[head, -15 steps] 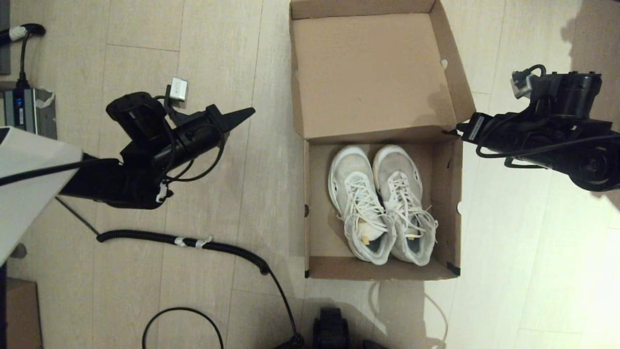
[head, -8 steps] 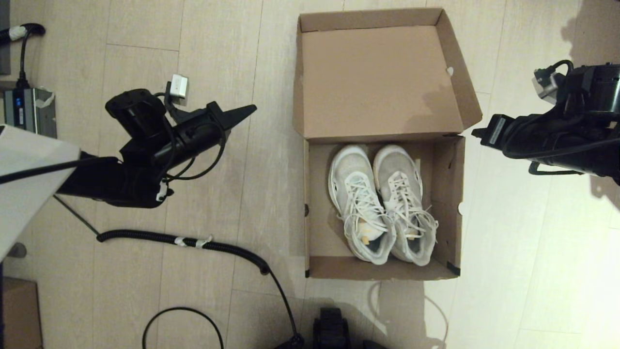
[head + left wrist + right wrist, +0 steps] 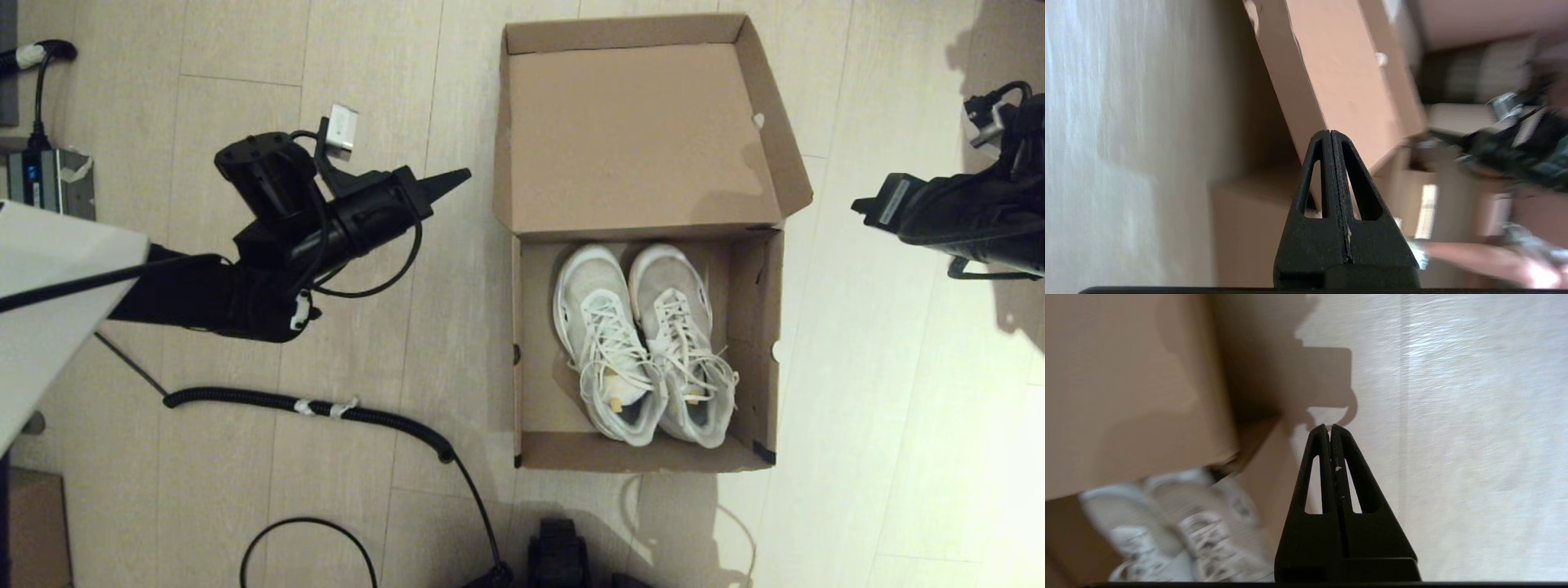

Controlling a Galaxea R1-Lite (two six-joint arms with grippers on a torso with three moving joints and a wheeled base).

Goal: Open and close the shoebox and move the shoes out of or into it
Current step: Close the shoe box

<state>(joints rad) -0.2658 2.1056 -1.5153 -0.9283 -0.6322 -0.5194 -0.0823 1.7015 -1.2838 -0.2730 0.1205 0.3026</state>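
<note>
Pale wood-plank floor (image 3: 367, 82), lit brighter on robot's right side; black corrugated cable (image 3: 326, 406) runs across it on the left.

Shoebox (image 3: 759, 327) sits on floor, centre of head view, lid (image 3: 637, 131) folded back on far side and standing open. Shoes (image 3: 641, 343) lie inside as a pair, side by side and touching, toes toward lid hinge, heels toward robot. Long axis of each shoe runs near-to-far, roughly parallel w/ box's long walls. Laces loose over tongues.

Left gripper (image 3: 457, 177): fingers pressed together, nothing held (left wrist view shows pads (image 3: 1327, 171) meeting w/ no gap). Hangs over bare floor just beside lid's left edge, tip pointing toward box.

Right gripper (image 3: 861, 206): also closed on nothing per right wrist view (image 3: 1331, 457). Off box's right side, apart from lid's right flap, pointing inward.

Key relation: shoes lie nearer-in and to robot's right of L tip, to left of R tip, below both. L tip appears closer to box wall than R is. Judgement: either arm must open, swing over rim, drop in w/ jaws across shoe's width. Left shoe → L arm looks the shorter reach.
</note>
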